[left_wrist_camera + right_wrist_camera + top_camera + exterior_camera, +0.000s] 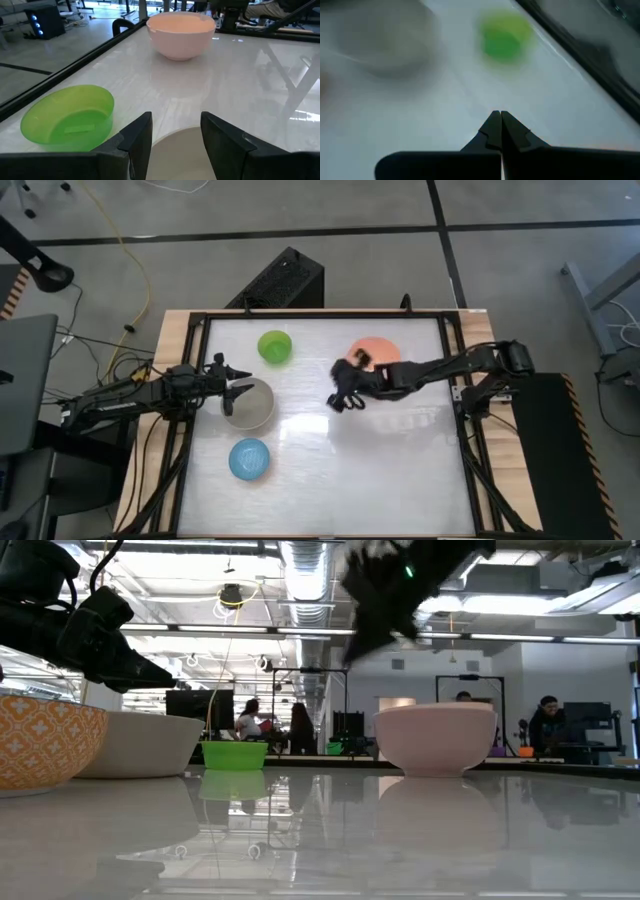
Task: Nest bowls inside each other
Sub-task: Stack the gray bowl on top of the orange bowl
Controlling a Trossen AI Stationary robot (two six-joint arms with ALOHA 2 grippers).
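Observation:
Four bowls stand on their bases on the white table. A bright-green one [275,346] sits far left, a salmon-pink one [378,352] far centre, a grey-cream one [248,404] left of the middle and a light-blue one [249,459] nearer the front. My left gripper [243,381] hovers open over the grey-cream bowl's left rim [186,150], touching nothing. Beyond its fingers lie the green bowl [67,119] and the pink bowl [181,35]. My right gripper [341,399] hangs shut and empty in the air just in front of the pink bowl, pointing slantwise down toward the table's left.
A black frame [455,380] rims the table on all sides. In the low view a bowl with an orange-patterned wall [45,745] stands nearest at the left. Bare tabletop [390,460] lies at the near right. People sit in the room behind the table.

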